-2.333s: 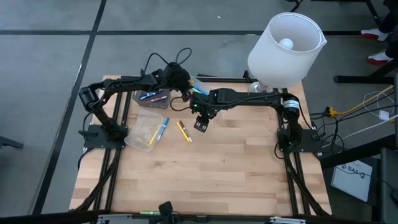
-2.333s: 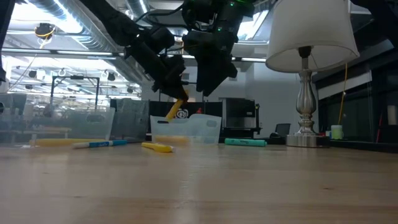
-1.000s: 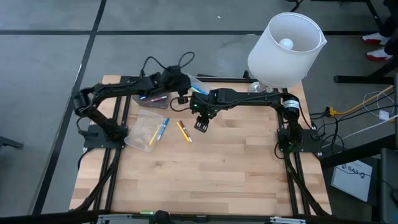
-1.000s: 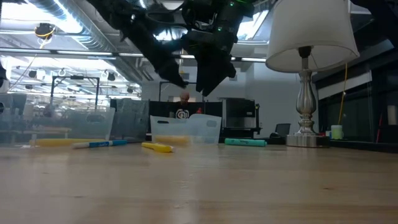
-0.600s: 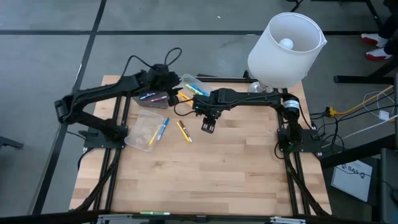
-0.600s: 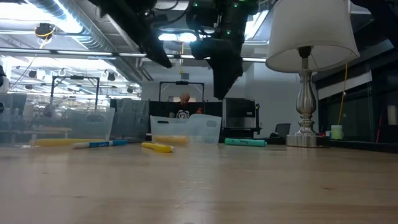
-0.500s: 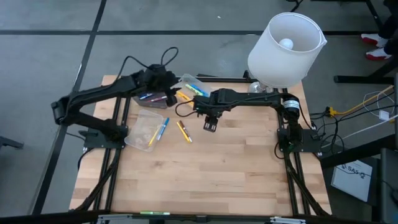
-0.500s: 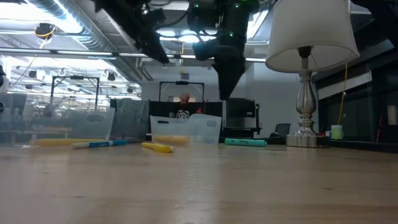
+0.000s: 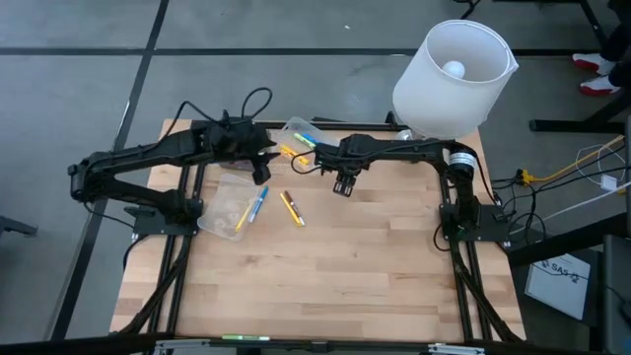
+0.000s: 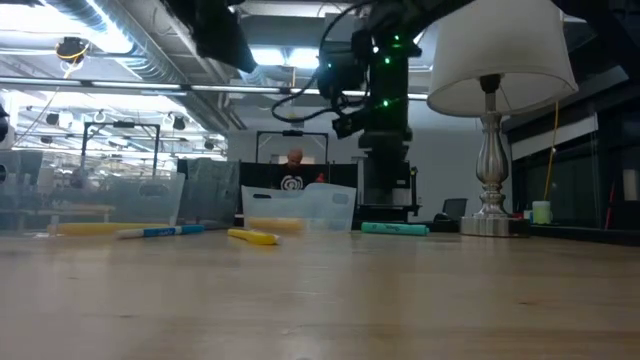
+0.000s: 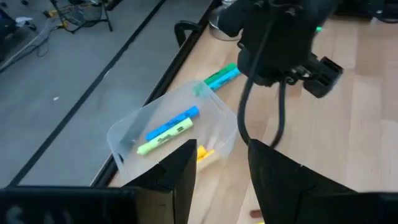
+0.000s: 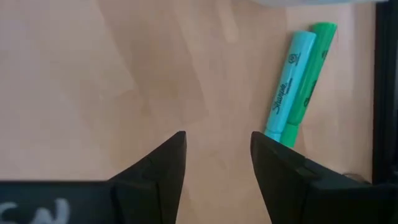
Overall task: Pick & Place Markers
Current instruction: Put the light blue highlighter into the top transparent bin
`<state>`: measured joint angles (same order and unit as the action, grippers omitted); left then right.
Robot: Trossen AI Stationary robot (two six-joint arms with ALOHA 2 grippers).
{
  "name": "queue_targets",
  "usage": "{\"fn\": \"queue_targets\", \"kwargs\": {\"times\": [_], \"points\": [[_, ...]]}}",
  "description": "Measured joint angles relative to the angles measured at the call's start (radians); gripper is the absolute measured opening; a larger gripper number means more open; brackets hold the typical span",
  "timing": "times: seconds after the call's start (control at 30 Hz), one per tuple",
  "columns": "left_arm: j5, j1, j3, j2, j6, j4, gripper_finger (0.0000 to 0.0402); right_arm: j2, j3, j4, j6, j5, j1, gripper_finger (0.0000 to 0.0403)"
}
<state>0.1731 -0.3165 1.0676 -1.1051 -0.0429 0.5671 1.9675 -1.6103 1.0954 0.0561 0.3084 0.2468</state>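
Several markers (image 11: pixel 172 126) in blue, green and yellow lie inside a clear container (image 9: pixel 299 137) at the far side. A blue marker (image 9: pixel 258 202) and a yellow-orange marker (image 9: pixel 292 207) lie flat on the bare table. A light-blue marker and a green marker (image 12: pixel 292 87) lie side by side to the right of the container. My left gripper (image 9: pixel 260 174) hangs open above the table, left of that container; its fingers (image 11: pixel 180 171) hold nothing. My right gripper (image 9: pixel 342 187) hovers open over bare wood, its fingers (image 12: pixel 158 168) empty.
A second clear container (image 9: pixel 229 205) lies tilted toward the table's left edge with a yellow marker in it. Another holding dark markers sits under the left arm (image 9: pixel 237 158). A white-shaded lamp (image 9: pixel 452 79) stands at the far right corner. The near half is bare wood.
My left gripper has drawn back from over the far container toward the table's left and risen. My right gripper has moved toward the far right and now hangs closer to the lamp. The markers on the table have stayed in place.
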Motion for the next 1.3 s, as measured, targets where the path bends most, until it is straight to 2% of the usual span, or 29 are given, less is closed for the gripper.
{"fn": "queue_targets", "kwargs": {"times": [0.27,0.57,0.7,0.83,0.97,1.17,1.3], "points": [[0.106,0.065,0.0,0.042,0.023,0.049,0.0139,0.0,0.078,-0.142,-0.017,0.014,0.073,0.0178],[0.12,0.087,0.0,0.044,0.042,0.068,0.0139,0.0,0.098,-0.188,-0.05,0.0,0.155,0.0177],[0.122,0.088,0.0,0.044,0.048,0.068,0.0139,0.0,0.098,-0.193,-0.099,-0.096,0.191,0.0177],[0.122,0.088,0.0,0.044,0.048,0.068,0.0139,0.0,0.098,-0.222,-0.118,-0.103,0.219,0.0177],[0.122,0.088,0.0,0.044,0.048,0.068,0.0139,0.0,0.098,-0.235,-0.118,-0.188,0.253,0.0177],[0.122,0.088,0.0,0.044,0.048,0.068,0.0139,0.0,0.098,-0.232,-0.118,-0.207,0.283,0.0177],[0.122,0.088,0.0,0.044,0.048,0.068,0.0139,0.0,0.148,-0.252,-0.121,-0.215,0.285,0.0177]]}}
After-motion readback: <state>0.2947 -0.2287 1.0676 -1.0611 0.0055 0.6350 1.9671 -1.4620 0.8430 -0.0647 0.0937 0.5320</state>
